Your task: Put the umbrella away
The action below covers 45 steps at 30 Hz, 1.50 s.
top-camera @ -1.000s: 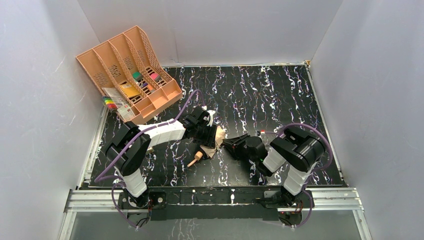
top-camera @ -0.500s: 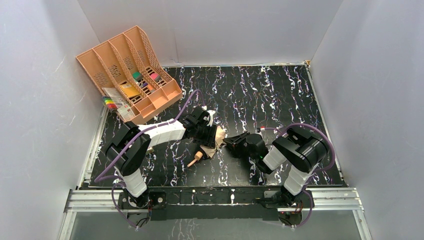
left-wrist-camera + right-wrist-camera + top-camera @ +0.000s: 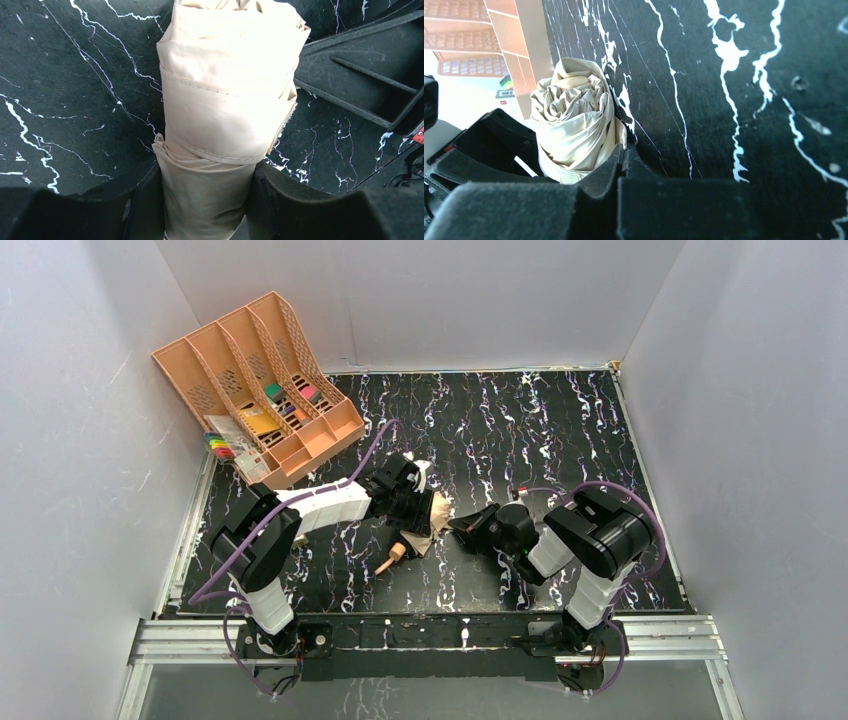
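– Top external: what differs?
– Right gripper (image 3: 462,527) has turned a little, jaws now pressed together, touching the umbrella (image 3: 438,510) at centre frame.
– Left gripper (image 3: 424,516)?
– Arm stretched low, pinching the umbrella's folded fabric.

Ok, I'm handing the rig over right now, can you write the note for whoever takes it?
Left gripper: clamped round the umbrella.
Right gripper: shut, tips against the umbrella's end; whether it pinches fabric is unclear.
Umbrella: lying on the table, near its middle; file tray at the far left corner.
Done: it is collapsed and rolled.
Left: lift it and put it away.
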Available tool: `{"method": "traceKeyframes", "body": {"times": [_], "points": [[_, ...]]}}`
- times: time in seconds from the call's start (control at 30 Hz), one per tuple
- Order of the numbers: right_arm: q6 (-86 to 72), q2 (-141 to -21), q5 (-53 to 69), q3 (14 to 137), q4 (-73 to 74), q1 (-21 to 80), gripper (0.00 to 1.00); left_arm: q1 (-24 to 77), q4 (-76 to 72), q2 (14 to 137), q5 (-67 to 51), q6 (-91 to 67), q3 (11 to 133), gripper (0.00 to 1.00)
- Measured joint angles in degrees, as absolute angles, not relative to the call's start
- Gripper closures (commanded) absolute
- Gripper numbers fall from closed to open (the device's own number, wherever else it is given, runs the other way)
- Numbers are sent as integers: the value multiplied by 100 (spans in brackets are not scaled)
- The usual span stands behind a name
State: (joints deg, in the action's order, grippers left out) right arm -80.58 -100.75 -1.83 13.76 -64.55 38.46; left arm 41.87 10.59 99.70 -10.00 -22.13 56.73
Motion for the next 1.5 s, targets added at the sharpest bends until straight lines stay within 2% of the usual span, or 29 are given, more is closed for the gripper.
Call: {"method": "traceKeyframes", "body": {"times": [0.27,0.53,1.0,1.17,1.5], "points": [[-7293,-9660,392,1500,-5710,3715,100,4211,1031,9933,-895,-2383,5671,100],[-6416,-8608,414,1367,-4438,3769,100,4241,1098,9955,-799,-2473,5739,100],[-5909,-6637,423,1339,-2939,3988,100,4303,1120,10068,-884,-2473,5865,100],[-5996,-6694,532,1584,-2799,3988,100,4322,1092,10079,-878,-2456,5861,100],[-6462,-7673,805,2257,-3229,3988,100,4602,939,10040,-353,-2443,5717,100]]}}
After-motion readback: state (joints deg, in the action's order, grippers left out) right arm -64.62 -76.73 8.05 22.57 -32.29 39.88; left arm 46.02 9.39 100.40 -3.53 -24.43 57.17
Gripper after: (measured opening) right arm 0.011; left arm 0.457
